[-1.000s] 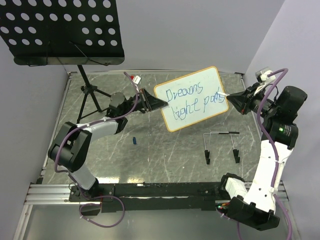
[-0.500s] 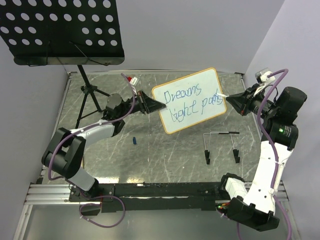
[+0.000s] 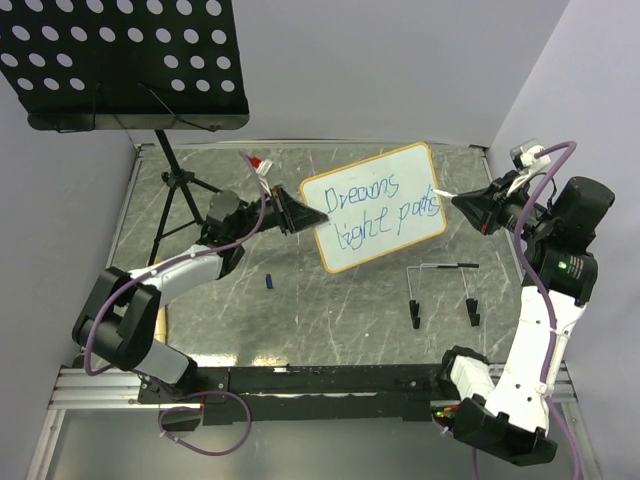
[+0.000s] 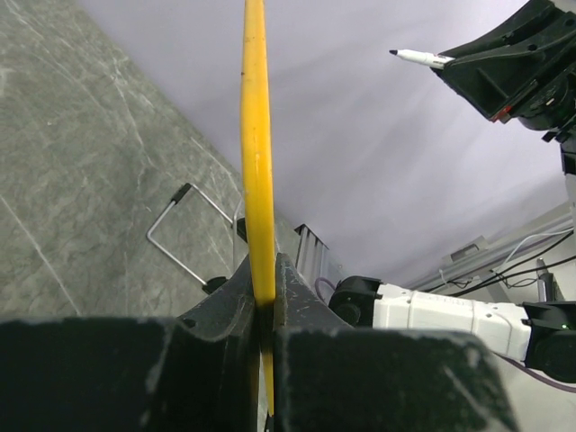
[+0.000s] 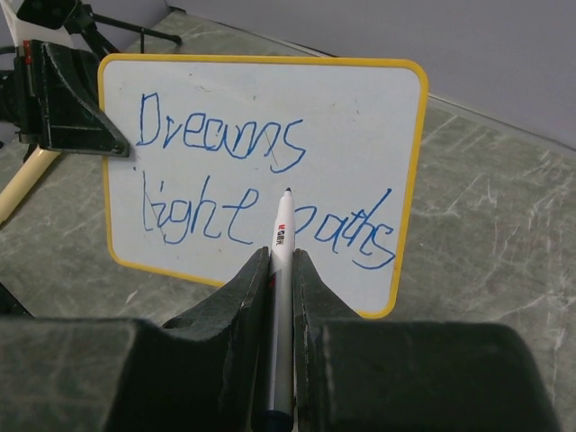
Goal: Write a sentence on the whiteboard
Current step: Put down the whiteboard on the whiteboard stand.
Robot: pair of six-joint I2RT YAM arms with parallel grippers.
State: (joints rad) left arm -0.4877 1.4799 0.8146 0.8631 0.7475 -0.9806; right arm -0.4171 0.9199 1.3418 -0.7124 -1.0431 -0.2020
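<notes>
The whiteboard point(image 3: 375, 205) has a yellow frame and is held tilted above the table. It bears the sentence point(image 3: 385, 200) in blue, two lines reading "Dreams light paths", also clear in the right wrist view point(image 5: 261, 189). My left gripper point(image 3: 310, 217) is shut on the board's left edge, seen edge-on as a yellow strip point(image 4: 258, 162) in the left wrist view. My right gripper point(image 3: 470, 203) is shut on a white marker point(image 5: 283, 270). Its tip points at the board, a little apart from its right edge point(image 3: 440, 192).
A black perforated music stand point(image 3: 125, 60) on a tripod point(image 3: 180, 195) stands at the back left. A small wire easel point(image 3: 445, 290) lies on the table right of centre. A small blue cap point(image 3: 270, 283) lies near the middle. Walls close in at left and right.
My left gripper has shifted the whiteboard slightly to the left and lower, away from the marker. The right gripper with the marker has stayed nearly still.
</notes>
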